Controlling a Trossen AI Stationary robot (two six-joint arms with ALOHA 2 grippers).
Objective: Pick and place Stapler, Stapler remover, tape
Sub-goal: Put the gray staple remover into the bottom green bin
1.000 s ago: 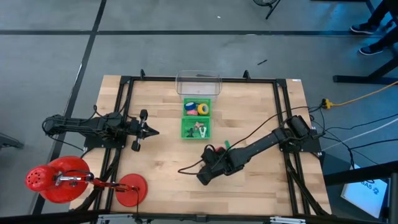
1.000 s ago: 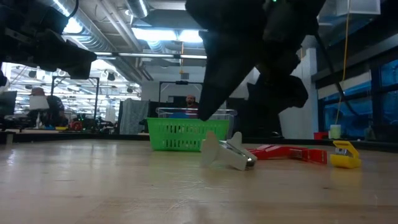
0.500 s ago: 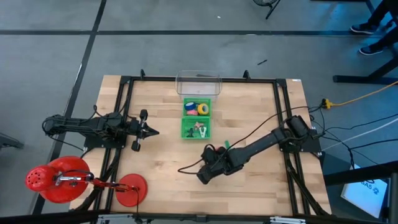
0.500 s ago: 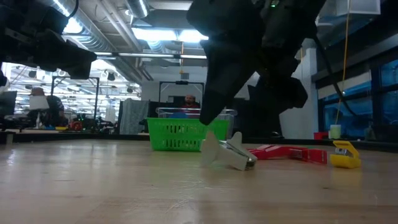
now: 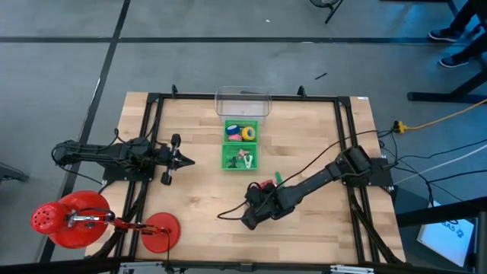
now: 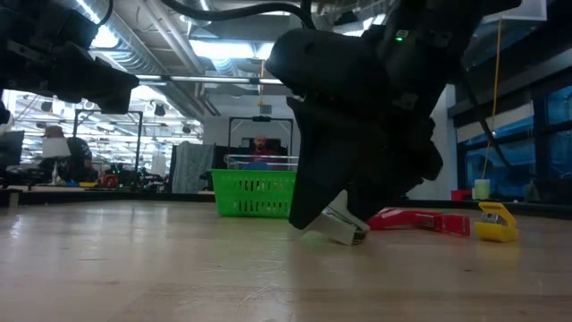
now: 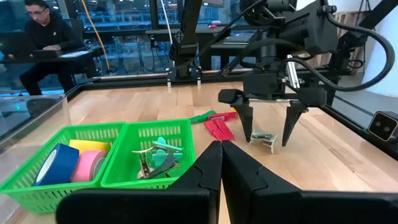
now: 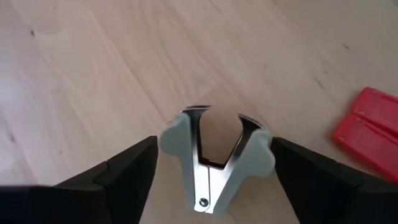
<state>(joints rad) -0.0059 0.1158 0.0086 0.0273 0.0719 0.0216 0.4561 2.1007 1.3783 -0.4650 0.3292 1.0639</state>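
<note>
A grey-white claw-shaped staple remover lies on the wooden table, also showing in the low view. My right gripper is open and low over it, pointing down, one finger on each side of the remover with a gap to each. A red stapler lies on the table just beyond it. Blue, yellow and pink tape rolls sit in the far compartment of a green basket. My left gripper is shut and empty at the table's left.
A clear plastic box stands behind the green basket at the far edge. The basket's near compartment holds small claw-shaped pieces. A yellow object lies past the stapler. A person sits beyond the table.
My right gripper has gone down toward the table and a little toward its near edge, so its open fingers now stand on either side of the staple remover. The remover has stayed where it was.
</note>
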